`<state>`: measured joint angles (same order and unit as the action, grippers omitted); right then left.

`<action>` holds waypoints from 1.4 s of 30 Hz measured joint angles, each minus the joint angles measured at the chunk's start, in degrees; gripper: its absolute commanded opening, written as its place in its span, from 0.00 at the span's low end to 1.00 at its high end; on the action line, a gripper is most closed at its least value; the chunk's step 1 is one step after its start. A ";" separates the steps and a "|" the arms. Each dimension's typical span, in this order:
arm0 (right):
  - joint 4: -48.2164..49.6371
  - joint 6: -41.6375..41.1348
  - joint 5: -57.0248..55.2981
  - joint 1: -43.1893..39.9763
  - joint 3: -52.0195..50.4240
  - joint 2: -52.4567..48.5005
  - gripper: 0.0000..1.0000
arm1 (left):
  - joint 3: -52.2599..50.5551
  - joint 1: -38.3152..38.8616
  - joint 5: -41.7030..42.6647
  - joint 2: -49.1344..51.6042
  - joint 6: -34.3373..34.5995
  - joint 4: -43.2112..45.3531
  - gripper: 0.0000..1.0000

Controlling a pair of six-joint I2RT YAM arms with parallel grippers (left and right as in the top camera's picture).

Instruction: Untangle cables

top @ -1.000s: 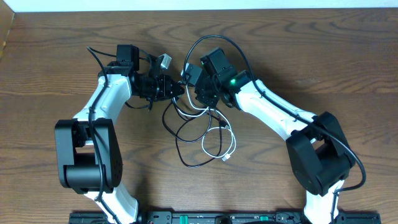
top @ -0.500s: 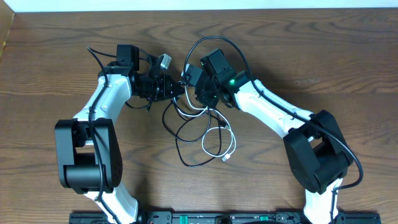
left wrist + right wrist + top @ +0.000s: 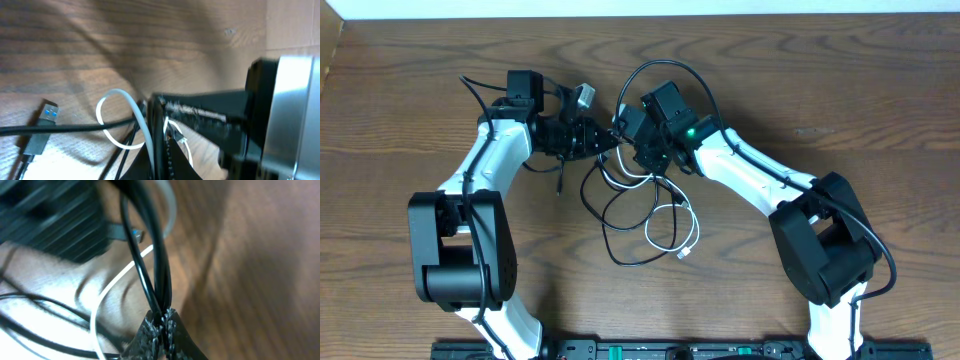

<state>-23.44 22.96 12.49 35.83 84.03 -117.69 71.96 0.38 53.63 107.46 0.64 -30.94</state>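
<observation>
The cables are light and very limp, so I judge they will follow any pull and keep no shape. The jackets look smooth, and a strand can slip through a loose pinch. The small plug ends are the only stiff parts, and they may catch in a loop. I would take hold close to a crossing, or just behind a plug, never in the middle of a free loop.

The thin black rubber-coated cable [image 3: 607, 240] and the thin white cable [image 3: 696, 233] lie crossed in loose loops in the middle of the brown wood-grain table [image 3: 840, 90]. The white plug end is at 5 o'clock of the heap. The upper strands rise toward 12 o'clock, where both pincers meet almost tip to tip. A grey USB plug with a blue insert [image 3: 42, 122] lies flat near the left fingers.

The left gripper [image 3: 605, 141] comes in from 9 o'clock, with the forearm low and the wrist turned toward 3 o'clock. Its jaws are closed. Cords run along its tips, but I cannot tell which strand, if any, is between them. The right gripper [image 3: 162, 321] comes in from 4 o'clock and points toward 9 o'clock. Its jaws are pressed together on two strands of the black cable, which go up tight from the tips.
</observation>
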 measured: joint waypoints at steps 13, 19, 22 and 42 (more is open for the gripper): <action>-3.30 -0.57 25.46 -7.91 -0.22 6.23 0.01 | 0.00 -0.28 -9.03 0.02 7.32 2.08 0.07; -3.26 -0.59 37.79 -12.50 -0.22 6.23 0.01 | 0.00 -0.28 -11.04 0.02 7.76 1.60 0.07; -3.23 -1.49 40.46 -14.19 -0.22 6.23 0.01 | 0.00 -0.28 -12.26 0.02 8.13 0.74 0.08; 5.62 -23.91 40.72 -19.69 -0.31 6.23 0.40 | 0.00 -0.28 -15.04 0.02 8.20 -1.66 0.08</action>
<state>-17.82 -0.95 53.21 16.14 83.72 -111.46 71.96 0.10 38.59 107.48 8.84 -32.60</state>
